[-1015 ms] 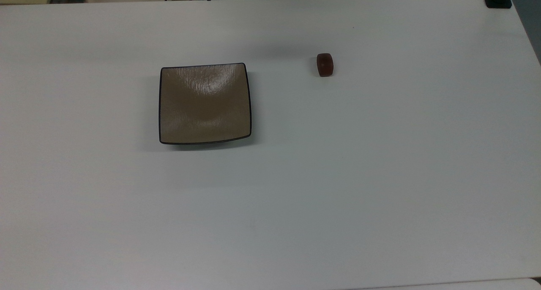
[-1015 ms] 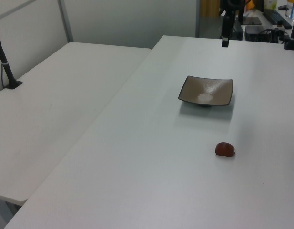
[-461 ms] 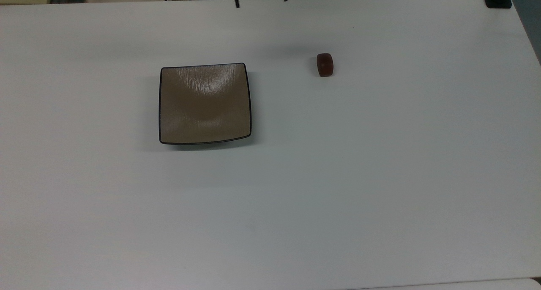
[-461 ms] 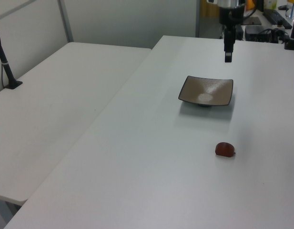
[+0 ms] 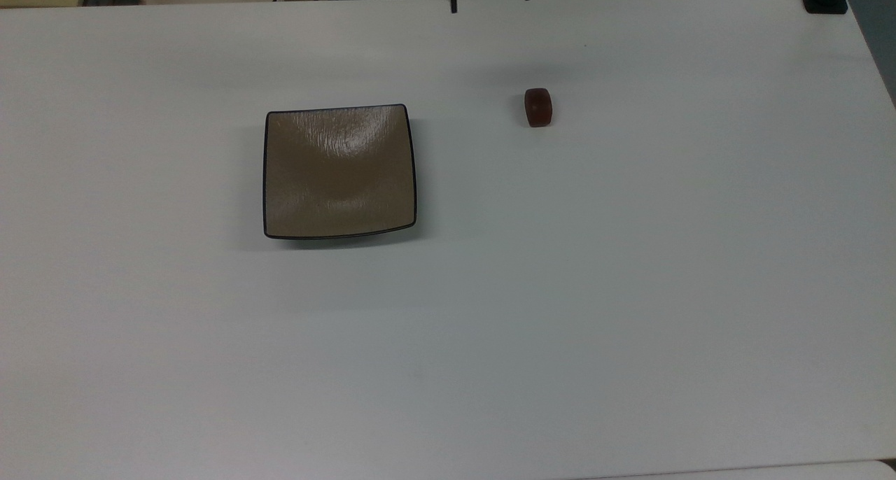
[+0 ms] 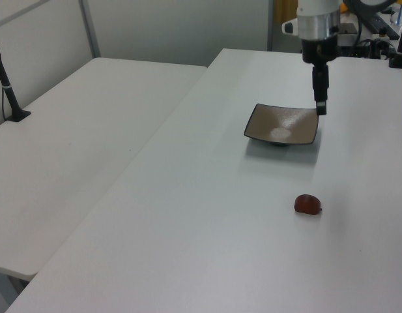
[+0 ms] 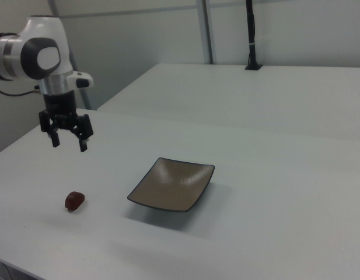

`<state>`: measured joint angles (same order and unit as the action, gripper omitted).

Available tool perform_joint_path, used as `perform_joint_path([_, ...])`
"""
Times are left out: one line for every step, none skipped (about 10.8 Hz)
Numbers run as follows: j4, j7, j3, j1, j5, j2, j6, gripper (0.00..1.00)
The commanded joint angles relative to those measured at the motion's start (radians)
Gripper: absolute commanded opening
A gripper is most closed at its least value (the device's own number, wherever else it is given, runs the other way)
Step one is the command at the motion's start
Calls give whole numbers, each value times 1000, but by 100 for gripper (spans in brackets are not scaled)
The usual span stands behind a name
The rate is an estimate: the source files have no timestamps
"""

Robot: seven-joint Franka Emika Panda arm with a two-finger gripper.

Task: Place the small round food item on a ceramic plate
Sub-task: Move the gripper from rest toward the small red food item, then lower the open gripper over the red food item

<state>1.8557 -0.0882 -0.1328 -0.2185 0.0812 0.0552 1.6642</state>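
White tabletop (image 5: 490, 312) fills the scene, with a second white table beside it and pale wall panels behind. Hanging in the air above the tabletop, the robot's gripper (image 7: 67, 140) has its two fingers spread apart and holds nothing. In the top view the picture's upper edge cuts off all but the two dark fingertips (image 5: 453, 4). In the left view the fingers overlap into a single dark bar. Below the gripper, near one long edge of the tabletop, the small round food item (image 7: 74, 200) lies on the bare surface. Well apart from it, nearer the middle, sits the empty ceramic plate (image 7: 172, 184).
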Motion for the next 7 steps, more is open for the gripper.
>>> perform_joint_path([121, -76, -47, -7, 15, 25, 127, 100])
perform_joint_path([167, -105, -62, -13, 15, 25, 188, 100])
perform_joint_path([210, -154, -79, -15, 15, 23, 263, 100])
perform_joint_path([258, -198, -97, -16, 15, 23, 354, 100])
perform_joint_path([305, -224, -125, -15, 15, 22, 429, 100])
perform_joint_path([338, -231, -131, -15, 14, 17, 484, 99])
perform_joint_path([367, -231, -133, -16, 14, 12, 534, 97])
